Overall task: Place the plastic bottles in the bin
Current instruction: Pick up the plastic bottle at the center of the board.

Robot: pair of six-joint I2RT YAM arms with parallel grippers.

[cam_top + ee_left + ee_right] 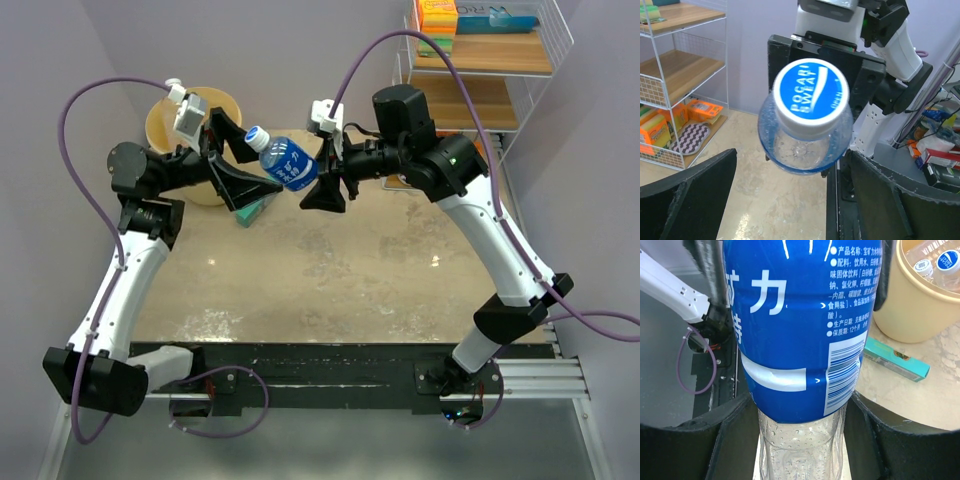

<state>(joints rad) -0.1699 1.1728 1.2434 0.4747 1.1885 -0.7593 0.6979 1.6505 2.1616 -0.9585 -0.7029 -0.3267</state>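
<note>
A blue-labelled plastic bottle (290, 165) with a blue-and-white cap hangs in the air over the table's far side. My right gripper (323, 187) is shut on its clear lower body (800, 440), and the label (795, 325) fills the right wrist view. The left gripper (246, 160) stands open just left of the cap. In the left wrist view the cap (810, 97) faces the camera, above and between the wide-apart fingers (687, 200). The tan bin (222, 103) sits behind the left gripper, partly hidden. It holds other bottles (946, 260), which show inside the bin's rim (900, 300).
A flat teal box (254, 211) lies on the table beside the bin, also seen as a teal box (896, 360) in the right wrist view. A white wire shelf rack (490, 60) with coloured packs stands at the far right; the rack (675, 75) shows in the left wrist view too.
</note>
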